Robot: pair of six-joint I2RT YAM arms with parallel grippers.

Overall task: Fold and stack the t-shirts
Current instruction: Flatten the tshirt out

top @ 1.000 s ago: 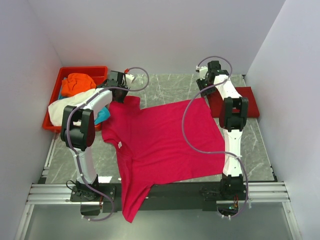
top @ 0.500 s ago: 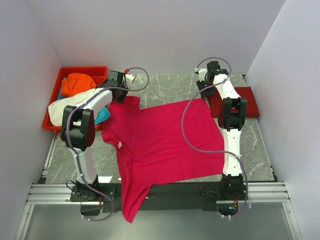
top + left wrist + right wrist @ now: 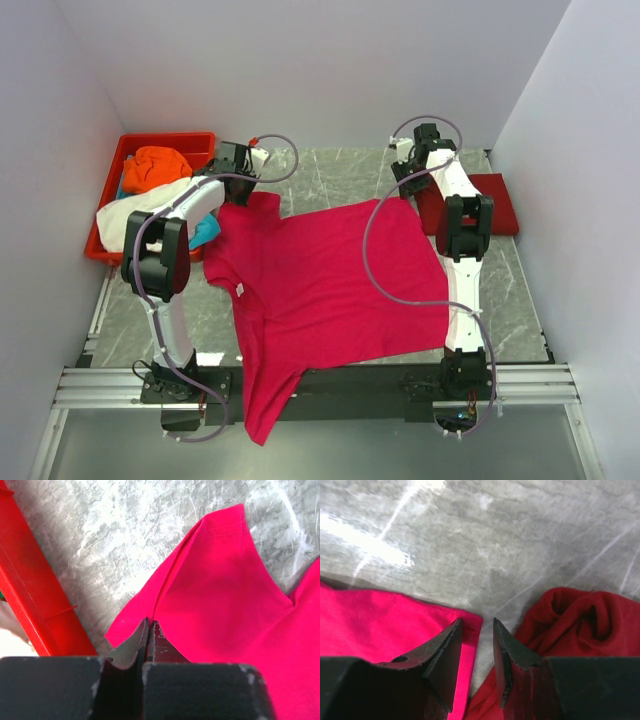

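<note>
A bright pink-red t-shirt (image 3: 320, 270) lies spread on the marble table, its lower part hanging over the front rail. My left gripper (image 3: 243, 192) (image 3: 150, 623) is shut on a raised fold of this shirt (image 3: 225, 595) beside its far-left sleeve. At the shirt's far-right corner (image 3: 470, 617), my right gripper (image 3: 408, 188) (image 3: 477, 623) stands open. Its left finger (image 3: 445, 650) is over the cloth and its right finger (image 3: 507, 650) is beside a darker red t-shirt (image 3: 580, 615) (image 3: 497, 203).
A red plastic tray (image 3: 170, 138) at the back left holds an orange t-shirt (image 3: 155, 166), a white one (image 3: 140, 212) spilling over its rim, and a teal one (image 3: 206, 232). The tray's red wall (image 3: 30, 595) is close to my left gripper. White walls enclose the table.
The right wrist has shifted a touch at the shirt's corner. The left arm and the shirts have not visibly moved.
</note>
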